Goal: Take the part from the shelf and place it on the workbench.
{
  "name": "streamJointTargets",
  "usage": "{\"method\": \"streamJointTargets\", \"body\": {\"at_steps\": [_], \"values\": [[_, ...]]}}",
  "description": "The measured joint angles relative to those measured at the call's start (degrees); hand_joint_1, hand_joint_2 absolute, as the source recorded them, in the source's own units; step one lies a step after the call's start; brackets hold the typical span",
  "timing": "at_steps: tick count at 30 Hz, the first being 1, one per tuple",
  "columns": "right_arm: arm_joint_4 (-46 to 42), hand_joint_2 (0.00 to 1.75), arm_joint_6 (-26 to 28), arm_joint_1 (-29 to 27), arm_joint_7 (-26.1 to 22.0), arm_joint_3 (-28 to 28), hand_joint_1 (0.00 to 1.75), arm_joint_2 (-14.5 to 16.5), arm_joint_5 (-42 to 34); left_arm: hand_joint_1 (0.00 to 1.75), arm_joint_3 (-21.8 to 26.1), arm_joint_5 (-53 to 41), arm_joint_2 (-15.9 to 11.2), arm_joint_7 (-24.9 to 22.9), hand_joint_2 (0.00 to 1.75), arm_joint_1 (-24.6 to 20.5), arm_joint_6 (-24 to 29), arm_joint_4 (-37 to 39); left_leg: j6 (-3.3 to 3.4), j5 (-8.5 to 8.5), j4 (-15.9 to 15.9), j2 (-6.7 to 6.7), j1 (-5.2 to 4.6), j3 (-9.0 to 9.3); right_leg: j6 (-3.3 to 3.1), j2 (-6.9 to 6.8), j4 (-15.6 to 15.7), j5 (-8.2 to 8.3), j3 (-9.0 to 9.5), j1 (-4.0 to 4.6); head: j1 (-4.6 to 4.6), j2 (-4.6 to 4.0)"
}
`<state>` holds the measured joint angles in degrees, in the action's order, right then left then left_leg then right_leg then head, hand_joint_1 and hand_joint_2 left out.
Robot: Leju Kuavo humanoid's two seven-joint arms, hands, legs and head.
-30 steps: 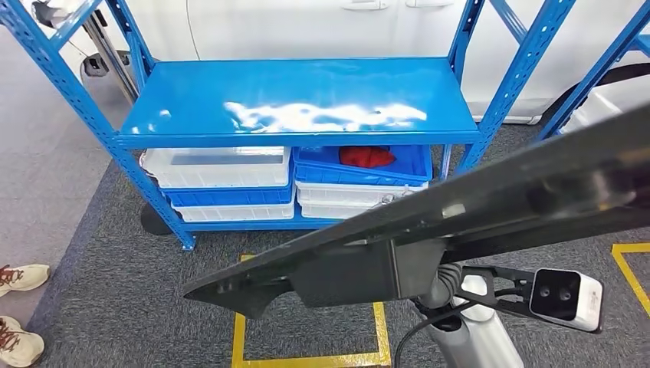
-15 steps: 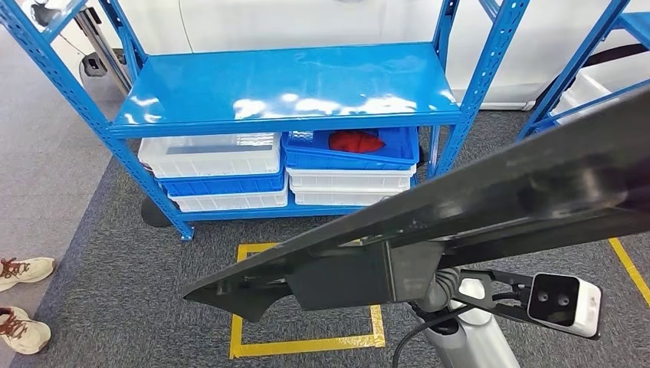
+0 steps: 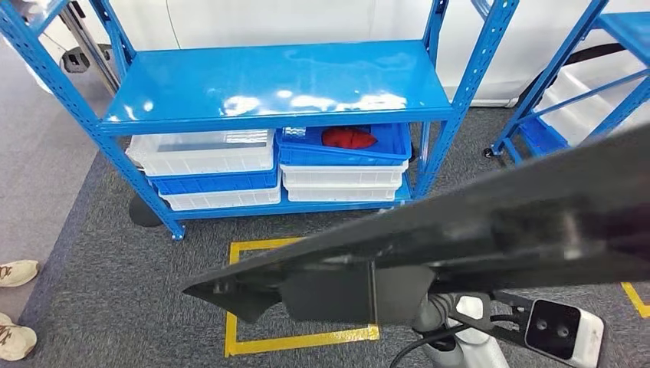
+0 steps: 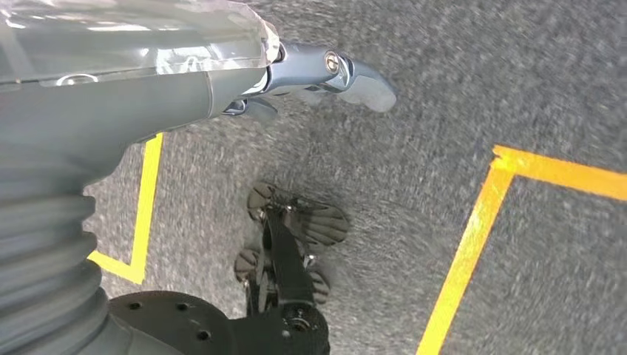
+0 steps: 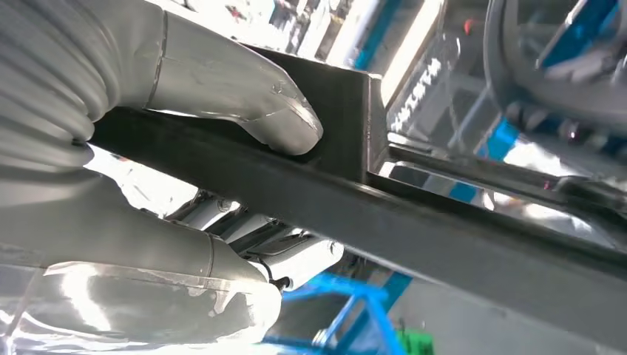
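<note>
A long black part (image 3: 475,230) crosses the head view low down, from a pointed end at lower left up to the right edge, tilted. My right hand (image 5: 148,185) grips it, thumb (image 5: 251,103) pressed on its flat face and the other fingers under its bar (image 5: 444,222). In the head view the part hides that hand, and the right forearm (image 3: 460,345) shows beneath it. My left hand (image 4: 318,70) hangs over grey carpet, fingers stretched out, holding nothing. The blue shelf (image 3: 276,77) stands ahead with a bare top board.
White and blue bins (image 3: 215,165) sit under the shelf board, one blue bin holding a red item (image 3: 349,138). A second blue rack (image 3: 575,84) stands at the right. Yellow floor tape (image 3: 299,337) marks a square. A person's shoes (image 3: 15,307) are at the left edge.
The whole picture has shifted: the shelf has slid left and more of the right rack shows, so the camera has moved. The black part stays in my right hand.
</note>
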<state>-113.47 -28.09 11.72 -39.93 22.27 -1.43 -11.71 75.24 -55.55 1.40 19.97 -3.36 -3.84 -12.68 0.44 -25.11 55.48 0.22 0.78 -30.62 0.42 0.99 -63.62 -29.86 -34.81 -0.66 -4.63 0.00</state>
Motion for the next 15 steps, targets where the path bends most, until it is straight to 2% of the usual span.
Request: {"method": "streamJointTargets", "body": {"at_steps": [2, 3, 4, 5, 7, 9, 10, 12, 13, 15], "values": [[-0.6, 1.75, -0.2, -1.0, 0.0, 0.0, 1.75, 0.4, 1.1, 0.00, -0.1, -0.1, 0.1, 0.0, 1.75, 0.0, 0.0, 0.0, 0.17, 0.00, 0.0, 0.87, -0.05, -0.09, 0.40, -0.24, -7.4, -3.09, -3.81, -0.14, 0.00, 0.00], [-0.8, 1.75, -0.3, -1.5, 0.0, 0.0, 1.75, 0.5, 1.5, 0.00, -0.2, -0.1, 0.2, 0.0, 1.75, -0.1, 0.0, 0.0, 0.19, -0.03, 0.0, 1.34, -0.06, -0.12, 0.60, -0.33, -9.6, -3.43, -5.00, -0.24, 0.00, 0.00], [-1.1, 1.75, -0.3, -1.8, 0.0, 0.0, 1.75, 0.7, 1.8, 0.00, -0.3, -0.2, 0.3, 0.0, 1.75, -0.1, 0.0, 0.0, 0.17, -0.10, 0.1, 1.82, -0.06, -0.13, 0.78, -0.51, -9.8, -2.71, -5.23, -0.36, 0.00, 0.00], [-1.4, 1.75, -0.3, -2.1, 0.0, 0.0, 1.75, 0.8, 2.2, 0.00, -0.4, -0.2, 0.4, -0.1, 1.75, -0.2, 0.0, 0.0, 0.09, -0.19, 0.3, 2.27, -0.05, -0.14, 0.89, -0.89, -7.8, -1.05, -4.35, -0.48, 0.00, 0.00], [-2.1, 1.75, -0.2, -2.3, 0.0, 0.0, 1.75, 1.1, 3.2, 0.00, -0.5, -0.2, 0.5, -0.3, 1.75, -0.3, 0.0, 0.0, -0.34, -0.63, 1.0, 3.06, -0.15, -0.18, 0.79, -2.88, -0.5, 2.50, -0.73, -0.47, 0.00, 0.00], [-2.9, 1.75, 0.0, -2.6, 0.0, 0.0, 1.75, 1.4, 3.9, 0.00, -0.5, -0.1, 0.6, -0.5, 1.75, -0.4, 0.1, 0.0, -1.00, -1.17, 1.7, 3.81, -0.43, -0.29, 0.01, -4.24, 4.0, 3.81, 1.29, -0.20, -0.01, 0.00], [-3.1, 1.75, 0.2, -2.7, 0.0, 0.0, 1.75, 1.5, 4.1, 0.00, -0.5, 0.0, 0.6, -0.6, 1.75, -0.4, 0.2, 0.0, -1.36, -1.31, 1.9, 4.24, -0.54, -0.32, -0.49, -4.19, 4.4, 3.69, 1.28, 0.02, -0.01, 0.00], [-3.6, 1.75, 0.5, -2.9, 0.0, 0.0, 1.75, 1.7, 4.6, 0.00, -0.5, 0.2, 0.7, -0.8, 1.75, -0.6, 0.2, 0.0, -2.01, -1.50, 2.0, 4.95, -0.41, -0.33, -1.34, -2.97, 4.5, 4.03, 0.95, 0.04, -0.01, 0.00], [-3.8, 1.75, 0.6, -2.9, 0.0, 0.0, 1.75, 1.7, 4.7, 0.00, -0.5, 0.3, 0.7, -1.0, 1.75, -0.7, 0.2, 0.0, -2.36, -2.08, 2.6, 4.47, -0.26, -0.53, -1.72, -2.44, 4.6, 4.22, 0.84, -0.02, 0.00, 0.00], [-4.0, 1.75, 0.7, -2.8, 0.0, 0.0, 1.75, 1.7, 4.4, 0.00, -0.4, 0.5, 0.7, -1.3, 1.75, -0.9, 0.2, 0.0, -2.86, -5.12, 7.0, 2.43, -0.04, -2.37, -2.30, -1.48, 4.8, 4.59, 0.67, -0.20, 0.00, 0.00]]}}
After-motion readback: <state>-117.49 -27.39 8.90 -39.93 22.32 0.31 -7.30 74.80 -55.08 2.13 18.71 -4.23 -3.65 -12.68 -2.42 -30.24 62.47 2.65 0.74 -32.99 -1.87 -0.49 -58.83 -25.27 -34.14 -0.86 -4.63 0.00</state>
